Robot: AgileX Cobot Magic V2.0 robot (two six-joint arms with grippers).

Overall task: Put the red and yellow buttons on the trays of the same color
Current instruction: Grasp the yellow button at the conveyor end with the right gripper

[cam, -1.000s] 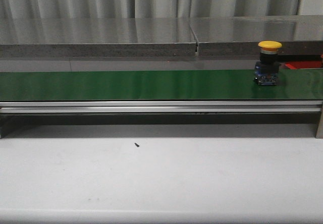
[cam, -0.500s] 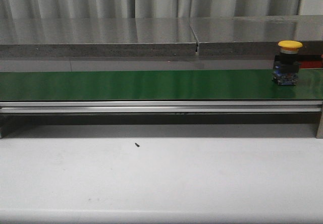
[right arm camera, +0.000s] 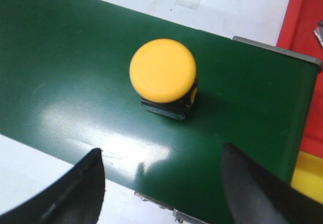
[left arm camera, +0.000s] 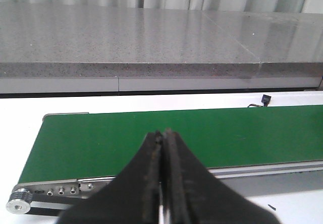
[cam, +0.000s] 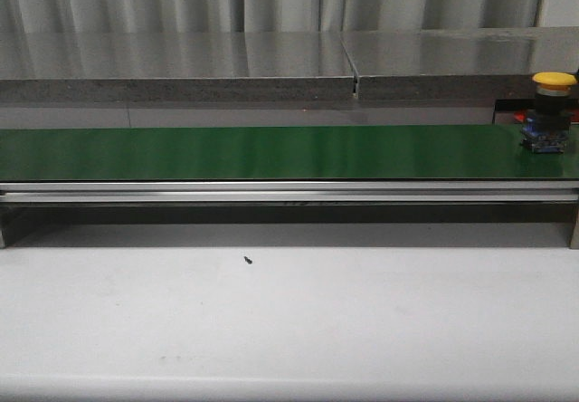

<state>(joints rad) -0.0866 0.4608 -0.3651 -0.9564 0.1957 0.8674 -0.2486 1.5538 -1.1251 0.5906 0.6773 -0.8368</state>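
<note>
A yellow button [cam: 554, 81] on a dark base stands upright at the far right end of the green conveyor belt [cam: 271, 153]. In the right wrist view the yellow button [right arm camera: 162, 70] is just beyond my right gripper [right arm camera: 161, 151], which is open and empty above the belt [right arm camera: 65, 57]. A red tray [right arm camera: 305, 37] and a yellow tray [right arm camera: 309, 176] lie past the belt's end. My left gripper [left arm camera: 162, 133] is shut and empty over the belt's other end [left arm camera: 101, 138]. No red button shows. Only the tip of my right gripper shows in the front view, at the right edge.
A grey stone counter [cam: 181, 67] runs behind the belt. An aluminium rail [cam: 271, 191] edges the belt's front. The white table [cam: 271, 330] in front holds a small black screw [cam: 246, 259]. A small black connector [left arm camera: 265, 99] lies behind the belt.
The yellow button has travelled to the right along the belt, close to the front view's right edge.
</note>
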